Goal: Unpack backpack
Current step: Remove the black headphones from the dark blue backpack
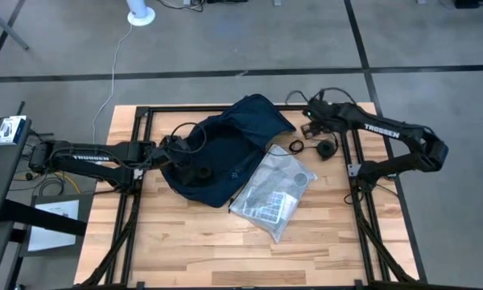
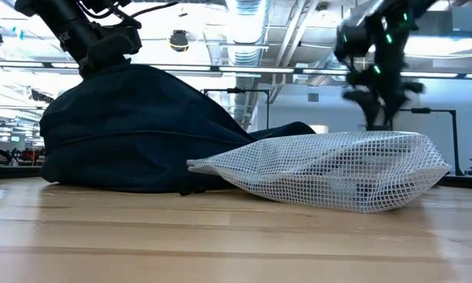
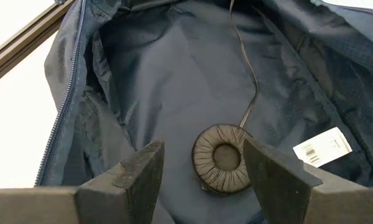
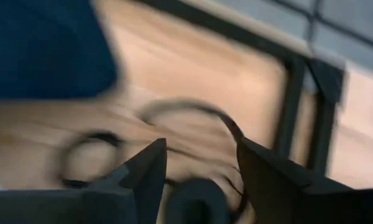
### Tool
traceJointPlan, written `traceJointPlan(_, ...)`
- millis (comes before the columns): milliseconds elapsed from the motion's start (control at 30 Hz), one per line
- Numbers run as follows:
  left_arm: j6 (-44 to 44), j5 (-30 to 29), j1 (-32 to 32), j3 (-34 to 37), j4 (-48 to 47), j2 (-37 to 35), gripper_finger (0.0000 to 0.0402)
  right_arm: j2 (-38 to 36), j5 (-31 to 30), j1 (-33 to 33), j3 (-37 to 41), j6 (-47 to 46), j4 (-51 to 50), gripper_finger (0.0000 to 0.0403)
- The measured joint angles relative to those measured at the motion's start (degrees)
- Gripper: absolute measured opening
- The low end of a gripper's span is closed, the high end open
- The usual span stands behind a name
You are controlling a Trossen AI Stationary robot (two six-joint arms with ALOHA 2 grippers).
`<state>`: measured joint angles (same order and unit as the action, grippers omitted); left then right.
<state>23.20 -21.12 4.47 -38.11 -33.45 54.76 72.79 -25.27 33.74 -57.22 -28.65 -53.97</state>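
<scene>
The dark navy backpack lies open on the wooden table, its underside on the boards; it also shows in the low view. Inside it lies a round black ear pad with a thin cable. My left gripper is open inside the bag's mouth, its fingers on either side of the ear pad and apart from it. My right gripper is open over the table at the far right, above black headphone parts that lie on the boards.
A white mesh pouch with things inside lies against the backpack's right side, and shows at the low view's right. A white barcode label is sewn inside the bag. Black frame rails run along the table. Bare boards lie along the near edge.
</scene>
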Motion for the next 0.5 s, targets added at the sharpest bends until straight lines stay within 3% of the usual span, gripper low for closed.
traceJointPlan(133, 0.09, 0.84, 0.02, 0.0, 0.91, 0.0, 0.0207, -0.02, 4.56, -5.09, -8.02, 6.7, 7.51, 0.0191)
traceJointPlan(300, 0.04, 9.67, -0.5, 0.0, 5.9, 2.47, 0.0207, 1.67, 15.64, -11.09, -11.69, 12.78, 24.46, 0.0187)
traceJointPlan(500, -2.23, 15.79, -2.77, 0.02, 7.14, 11.46, 0.0207, 11.89, 18.05, -16.34, -12.76, 14.52, 32.94, 0.0176)
